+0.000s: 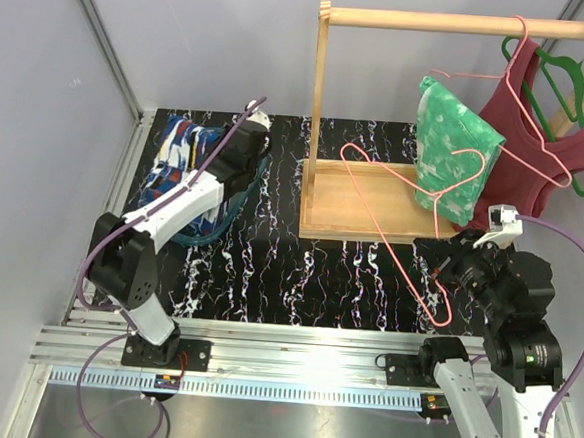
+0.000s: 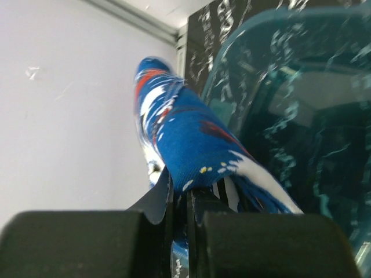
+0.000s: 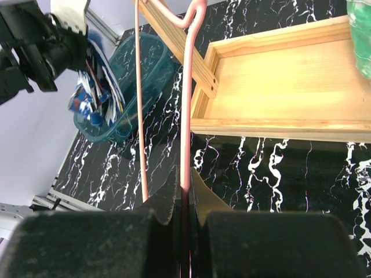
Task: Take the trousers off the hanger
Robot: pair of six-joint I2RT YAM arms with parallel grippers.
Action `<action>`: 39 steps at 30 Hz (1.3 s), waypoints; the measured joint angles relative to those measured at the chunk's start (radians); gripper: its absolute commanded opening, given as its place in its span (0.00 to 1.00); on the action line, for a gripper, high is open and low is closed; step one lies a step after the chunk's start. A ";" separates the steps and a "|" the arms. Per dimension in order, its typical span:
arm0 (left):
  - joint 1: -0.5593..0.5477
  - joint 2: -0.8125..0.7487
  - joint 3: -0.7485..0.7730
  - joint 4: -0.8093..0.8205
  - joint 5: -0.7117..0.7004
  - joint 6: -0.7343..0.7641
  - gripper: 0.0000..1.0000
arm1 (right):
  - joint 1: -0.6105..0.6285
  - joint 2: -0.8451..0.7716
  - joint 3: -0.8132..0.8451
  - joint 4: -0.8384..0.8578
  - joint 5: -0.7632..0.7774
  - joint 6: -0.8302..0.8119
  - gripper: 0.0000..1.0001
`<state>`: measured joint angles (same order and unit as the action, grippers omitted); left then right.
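The 2 arms work at opposite sides of the table. The left arm [image 1: 172,216] rises from its near-left base, bends at a raised elbow and stretches its white forearm toward the far left. Its wrist is tipped down, and the left gripper [image 1: 250,126] has its jaws pinched tight on a fold of the blue trousers [image 2: 191,139]. The right arm [image 1: 524,336] is folded compactly above its near-right base, with its wrist turned toward the left. The right gripper [image 1: 447,262] has its 2 fingers [image 3: 168,197] closed on the thin wire of the pink hanger [image 3: 186,104].
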<state>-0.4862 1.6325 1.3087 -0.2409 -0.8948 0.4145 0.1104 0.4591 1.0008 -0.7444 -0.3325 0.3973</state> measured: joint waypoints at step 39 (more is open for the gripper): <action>0.141 0.451 0.444 -0.435 0.507 -0.548 0.99 | 0.000 0.137 0.286 0.007 0.159 -0.178 0.00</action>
<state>-0.3454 2.0830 1.7527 -0.6754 -0.3882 -0.1337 0.1104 0.5957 1.2869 -0.7376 -0.1734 0.2195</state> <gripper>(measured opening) 0.975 0.043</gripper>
